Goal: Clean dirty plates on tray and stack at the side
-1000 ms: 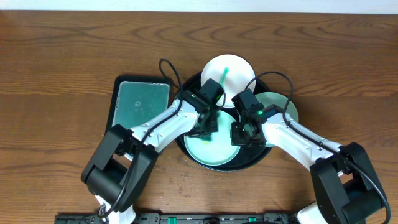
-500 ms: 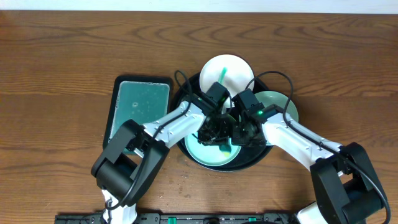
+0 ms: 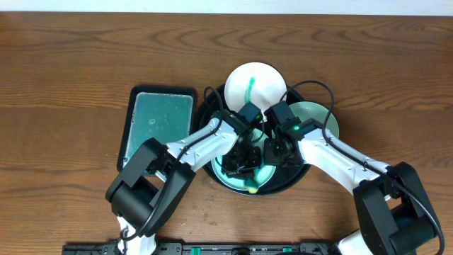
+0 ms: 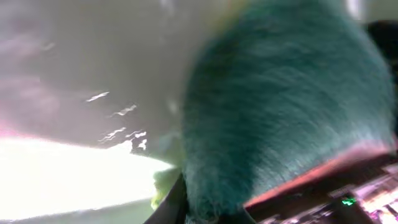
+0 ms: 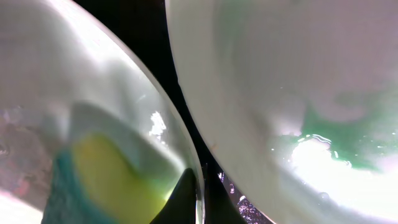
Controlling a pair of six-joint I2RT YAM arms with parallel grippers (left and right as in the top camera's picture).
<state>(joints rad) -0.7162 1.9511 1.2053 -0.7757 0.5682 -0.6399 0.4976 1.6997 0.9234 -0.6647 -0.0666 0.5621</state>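
Note:
The round black tray [image 3: 296, 177] holds three plates. The front plate [image 3: 263, 174] is smeared teal. The far plate [image 3: 255, 83] has a green streak. The right plate [image 3: 317, 119] is greenish. My left gripper [image 3: 238, 163] is shut on a teal and yellow sponge [image 4: 280, 112] and presses it onto the front plate [image 4: 74, 180]. My right gripper [image 3: 278, 153] is shut on that plate's right rim [image 5: 198, 186]. The right wrist view shows the sponge [image 5: 106, 177] on the held plate and a green-smeared plate [image 5: 323, 143] beside it.
A rectangular black tray [image 3: 160, 122] with teal-green contents lies left of the round tray. Both arms cross over the round tray's front half, with cables looping above them. Brown wooden table [image 3: 64, 64] lies all round.
My left gripper has slid the sponge across the front plate, from its upper left towards its middle and front. The right gripper has stayed on the rim.

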